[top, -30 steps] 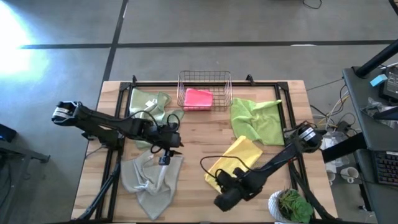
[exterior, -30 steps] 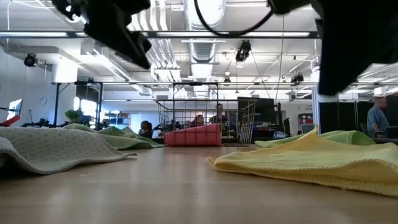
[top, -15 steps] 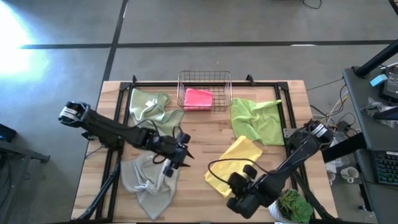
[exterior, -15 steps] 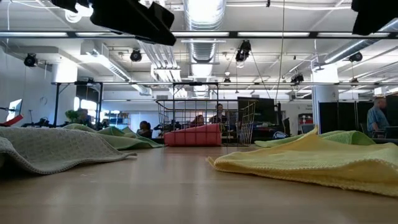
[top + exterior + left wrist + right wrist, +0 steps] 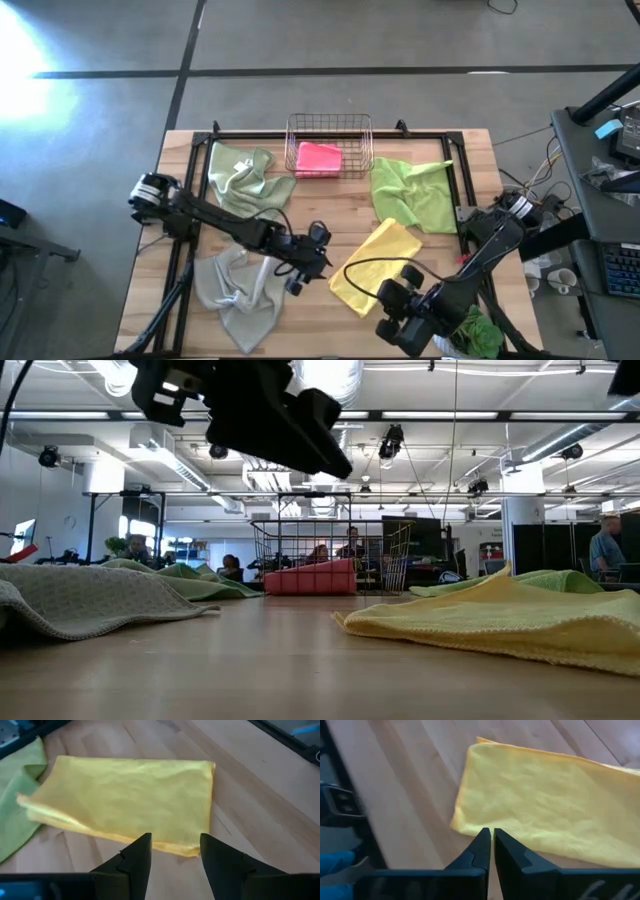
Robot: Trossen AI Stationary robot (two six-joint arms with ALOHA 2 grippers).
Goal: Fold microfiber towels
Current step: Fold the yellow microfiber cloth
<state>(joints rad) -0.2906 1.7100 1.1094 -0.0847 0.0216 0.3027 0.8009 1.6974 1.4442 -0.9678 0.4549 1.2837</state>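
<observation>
Since the earlier frames we see the left gripper [image 5: 318,262] has travelled from over the grey towel [image 5: 240,290] toward the table's middle; it now hangs above bare wood between the grey towel and the yellow towel [image 5: 375,262], its fingers [image 5: 135,860] apart and holding nothing. In the low view the left arm has come down and inward, a dark mass at the upper left. The right gripper [image 5: 400,318] has risen beside the yellow towel's near edge; in its wrist view its fingers [image 5: 482,851] stand almost together with only a thin slit between them, gripping nothing, pointed at the towel's near corner.

The yellow towel lies folded on the table's right half, unchanged in place. The lime towel [image 5: 412,192] lies crumpled beyond it, the sage towel [image 5: 243,175] crumpled at the far left, and the pink towel [image 5: 319,158] sits folded in the basket [image 5: 329,124]; none of these has moved.

The right arm now covers part of the plant [image 5: 475,330] at the front right corner, which showed more fully a second ago. We cannot make out the right gripper in the low view, only a dark corner at top right. The left arm crosses the sage towel's near edge and hides part of it. The grey towel's front corner reaches the table's front edge
</observation>
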